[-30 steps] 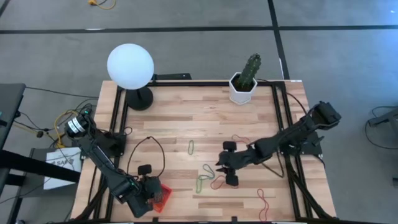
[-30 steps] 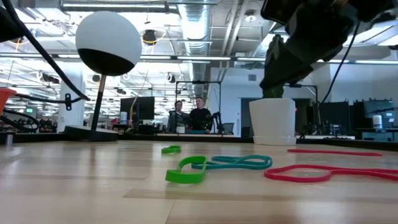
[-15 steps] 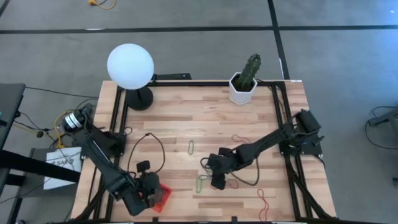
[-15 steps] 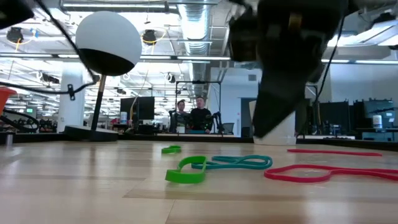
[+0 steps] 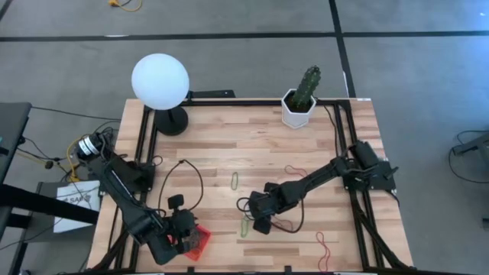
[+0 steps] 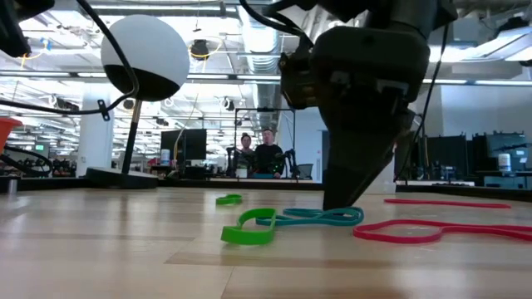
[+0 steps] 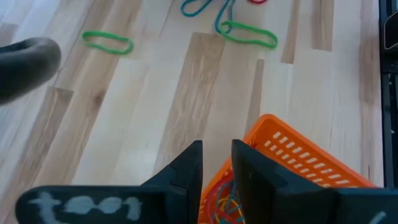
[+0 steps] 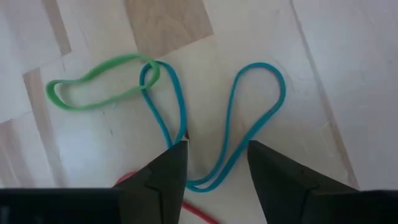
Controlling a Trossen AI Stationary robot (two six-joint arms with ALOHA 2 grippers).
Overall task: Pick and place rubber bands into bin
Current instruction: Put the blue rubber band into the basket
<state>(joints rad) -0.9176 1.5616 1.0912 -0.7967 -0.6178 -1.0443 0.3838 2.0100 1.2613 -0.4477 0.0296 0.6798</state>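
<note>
The orange-red bin (image 5: 201,241) is at the near left of the table, with several rubber bands (image 7: 227,203) inside it, and my left gripper (image 7: 217,163) is shut on its wall. On the wood lie a teal rubber band (image 8: 214,118), a green one (image 8: 99,84) looped against it, and a red one (image 6: 432,230). My right gripper (image 8: 214,152) is open and points down over the teal band, one fingertip on each side of its middle strands. I cannot tell whether a tip touches it. My left gripper holds the bin by its far wall, one finger outside and one inside. The fingers slant down from the table's near left. The bin is tilted; a corner of it (image 6: 7,126) shows above the tabletop.
More bands lie loose: a green one (image 5: 235,181) mid-table, a red one (image 5: 295,169) to the right, and a red one (image 5: 325,249) near the front edge. A globe lamp (image 5: 160,81) and a cactus pot (image 5: 298,107) stand at the back. A black cable (image 5: 183,179) loops by the left arm.
My right gripper has moved toward the table's left and near edges and come down, tipping more steeply, until its fingertips stand over the teal band. The bands on the wood have not moved.
</note>
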